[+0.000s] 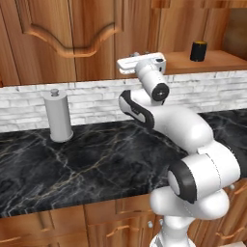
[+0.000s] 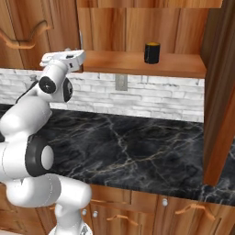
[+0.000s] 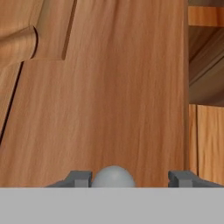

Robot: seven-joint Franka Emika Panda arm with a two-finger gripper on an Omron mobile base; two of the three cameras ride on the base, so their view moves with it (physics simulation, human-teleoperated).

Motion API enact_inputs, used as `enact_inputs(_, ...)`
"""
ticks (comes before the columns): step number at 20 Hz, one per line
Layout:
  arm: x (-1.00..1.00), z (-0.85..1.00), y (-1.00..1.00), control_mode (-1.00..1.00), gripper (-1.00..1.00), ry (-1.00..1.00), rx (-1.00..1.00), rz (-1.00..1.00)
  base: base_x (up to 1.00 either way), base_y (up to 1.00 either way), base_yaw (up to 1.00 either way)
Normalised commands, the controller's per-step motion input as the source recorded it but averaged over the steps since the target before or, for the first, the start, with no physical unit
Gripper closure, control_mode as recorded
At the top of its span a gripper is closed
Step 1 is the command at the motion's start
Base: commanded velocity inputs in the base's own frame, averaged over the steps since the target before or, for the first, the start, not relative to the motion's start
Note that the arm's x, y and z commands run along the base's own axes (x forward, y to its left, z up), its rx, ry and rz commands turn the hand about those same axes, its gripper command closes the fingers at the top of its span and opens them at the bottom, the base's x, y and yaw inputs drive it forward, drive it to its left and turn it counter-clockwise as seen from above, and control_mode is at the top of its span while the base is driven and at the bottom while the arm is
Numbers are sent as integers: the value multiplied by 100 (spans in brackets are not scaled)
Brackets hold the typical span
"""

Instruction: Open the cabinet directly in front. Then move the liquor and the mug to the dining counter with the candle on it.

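Hand: the gripper (image 3: 131, 178) sits raised against the left cabinet door (image 3: 109, 87), at its lower edge.
Knob vs. tips: a round silver knob (image 3: 113, 176) lies between the two dark tips, close to the left one, with a clear gap to the right one.
Grip: jaws part-closed and straddling the knob; whether they pinch it, cannot tell.
Coming move: judged, a pull straight back toward the base to swing this door out; the knob sits off-centre in the jaws, so it may slip.
Cabinet (image 2: 142, 64): right half stands open, door (image 2: 220, 92) swung out at the right.
Shelf contents: the mug (image 2: 152, 53) stands upright on the wooden shelf, well to the right of the hand.
Liquor: not made out.
Counter: grey paper-towel holder (image 1: 58, 116) upright, left of the arm.
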Motion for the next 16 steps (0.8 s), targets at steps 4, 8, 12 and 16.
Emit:
enact_inputs(4,13,0,60,-100,100,1,-1,0,0,0,0)
enact_inputs(8,14,0,58,-100,100,5,-2,0,0,0,0)
enact_inputs(12,17,-1,68,-100,100,12,-5,0,0,0,0)
enact_inputs(16,9,-1,52,-100,100,12,-4,0,0,0,0)
